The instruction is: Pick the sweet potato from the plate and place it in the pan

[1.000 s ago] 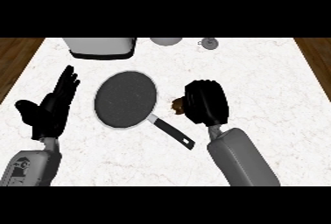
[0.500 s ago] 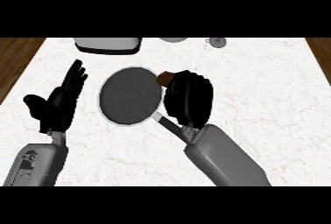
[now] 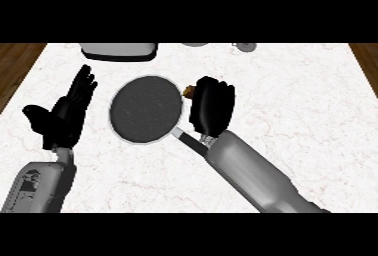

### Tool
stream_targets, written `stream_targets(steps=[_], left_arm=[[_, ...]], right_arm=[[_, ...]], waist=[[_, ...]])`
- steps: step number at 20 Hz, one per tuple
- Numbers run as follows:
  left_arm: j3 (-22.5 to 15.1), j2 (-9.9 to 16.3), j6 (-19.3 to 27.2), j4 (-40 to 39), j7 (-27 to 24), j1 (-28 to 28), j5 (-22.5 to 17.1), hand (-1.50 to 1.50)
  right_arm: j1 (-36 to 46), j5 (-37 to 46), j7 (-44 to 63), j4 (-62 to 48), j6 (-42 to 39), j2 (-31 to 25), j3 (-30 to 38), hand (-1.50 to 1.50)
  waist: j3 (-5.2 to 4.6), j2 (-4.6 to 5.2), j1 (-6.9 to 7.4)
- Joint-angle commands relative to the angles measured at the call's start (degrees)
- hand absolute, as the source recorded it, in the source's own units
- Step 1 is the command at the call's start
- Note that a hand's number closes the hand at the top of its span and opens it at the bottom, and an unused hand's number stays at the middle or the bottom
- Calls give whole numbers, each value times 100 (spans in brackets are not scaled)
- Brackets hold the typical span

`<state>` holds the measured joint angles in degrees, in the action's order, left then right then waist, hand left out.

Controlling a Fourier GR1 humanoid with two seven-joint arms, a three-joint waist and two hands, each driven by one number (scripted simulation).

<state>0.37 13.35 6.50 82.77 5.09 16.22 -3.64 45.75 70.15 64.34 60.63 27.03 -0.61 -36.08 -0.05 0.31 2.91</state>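
Head view: right hand (image 3: 212,106), fingers curled round sweet potato (image 3: 189,91), at pan (image 3: 145,109) rim, prob. for drop-in; left hand (image 3: 65,114) rests open.

The counter (image 3: 295,90) is white marble with faint pinkish-grey veins, edged by brown wood floor (image 3: 18,55) at the far corners. The pan (image 3: 145,108) is speckled dark grey with a pale rim. Both hands, left (image 3: 63,112) and right (image 3: 212,105), are black on grey forearms, and a brown bit of sweet potato (image 3: 189,91) peeks out beside the right.
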Motion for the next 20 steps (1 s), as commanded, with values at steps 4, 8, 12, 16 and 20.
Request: stream_targets(steps=[4,8,12,16,20], left_arm=[[211,40,-168,-197,-237,-97,-169,0],[61,-38,2,16,-8,95,-5,0],[-12,-56,-105,23,-20,141,-18,0],[66,-23,-65,-58,-154,83,45,0],[-102,-184,-18,218,-81,-267,106,0]], right_arm=[[35,-139,256,-1279,1334,58,455,150],[-146,-959,-315,-1266,2110,58,843,150],[-549,-2580,-1151,-1279,1835,59,908,-150],[-384,-3703,-2135,-1614,2037,60,954,-150],[-534,-4077,-2994,-2098,2898,61,533,-150]], waist=[[6,42,-73],[23,84,22],[32,121,136],[24,111,132],[20,54,77]])
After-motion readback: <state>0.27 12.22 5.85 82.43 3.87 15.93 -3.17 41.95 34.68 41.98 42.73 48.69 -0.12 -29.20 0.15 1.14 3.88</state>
